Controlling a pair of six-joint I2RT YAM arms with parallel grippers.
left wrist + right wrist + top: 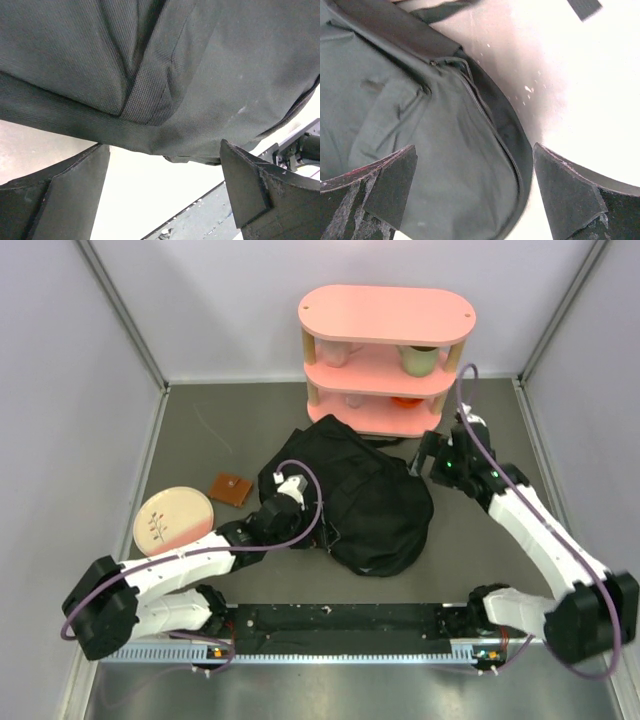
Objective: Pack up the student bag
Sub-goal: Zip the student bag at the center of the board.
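Note:
The student bag (365,500) is a floppy black backpack lying mid-table in front of the shelf. My left gripper (292,483) is at the bag's left edge. In the left wrist view the bag's fabric (175,65) fills the top, and the open, empty gripper (162,167) sits just short of its lower hem. My right gripper (428,455) is at the bag's upper right edge. In the right wrist view it (475,175) is open over the bag's (410,125) rounded zipped edge (487,120), holding nothing.
A pink three-tier shelf (385,350) with cups stands at the back, just behind the bag. A pink plate (172,520) and a small brown square (231,488) lie to the left. A black rail (340,625) runs along the near edge. Grey walls enclose the table.

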